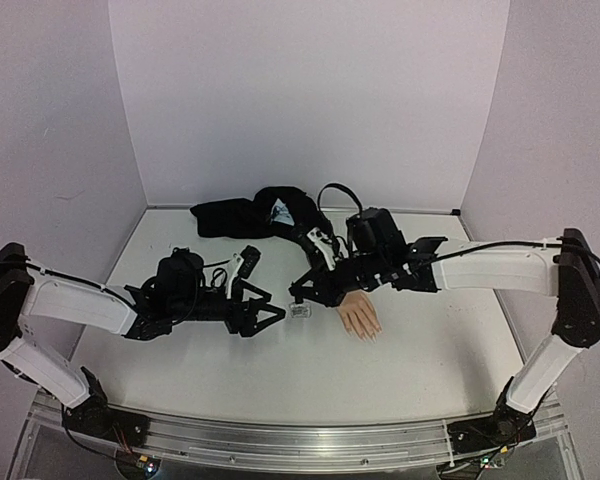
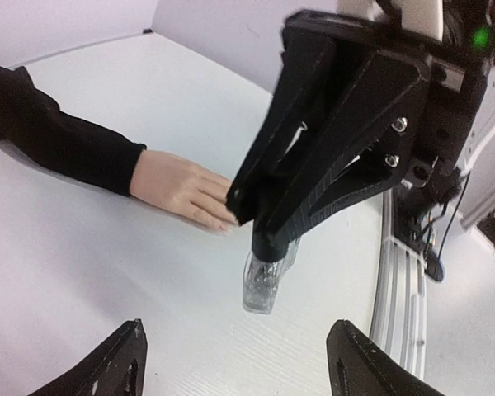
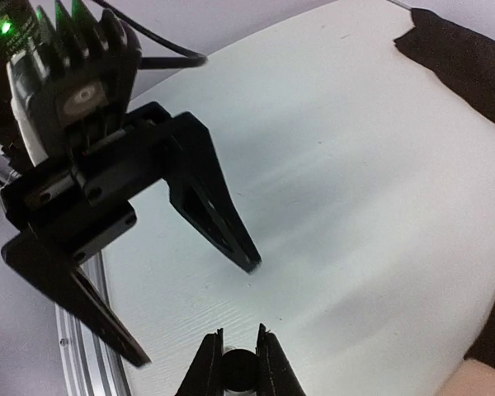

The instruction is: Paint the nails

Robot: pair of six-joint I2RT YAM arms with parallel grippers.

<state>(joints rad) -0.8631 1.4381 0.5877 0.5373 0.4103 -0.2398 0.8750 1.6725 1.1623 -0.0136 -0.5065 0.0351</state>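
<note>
The skin-coloured mannequin hand (image 1: 359, 314) lies flat on the table, and its black sleeve (image 1: 280, 215) runs to the back. Its pale nails (image 1: 369, 335) point towards the front; they also show in the left wrist view (image 2: 223, 222). My right gripper (image 1: 302, 297) is shut on the black cap (image 3: 240, 371) of a small clear bottle (image 2: 264, 285). The bottle hangs tilted, just left of the fingers and low over the table. My left gripper (image 1: 273, 306) is open and empty, with its jaws facing the bottle from the left (image 2: 235, 371).
White walls close in the white table (image 1: 430, 350) at the back and sides. A metal rail (image 1: 280, 440) runs along the front edge. A bundle of black cloth lies at the back by the sleeve.
</note>
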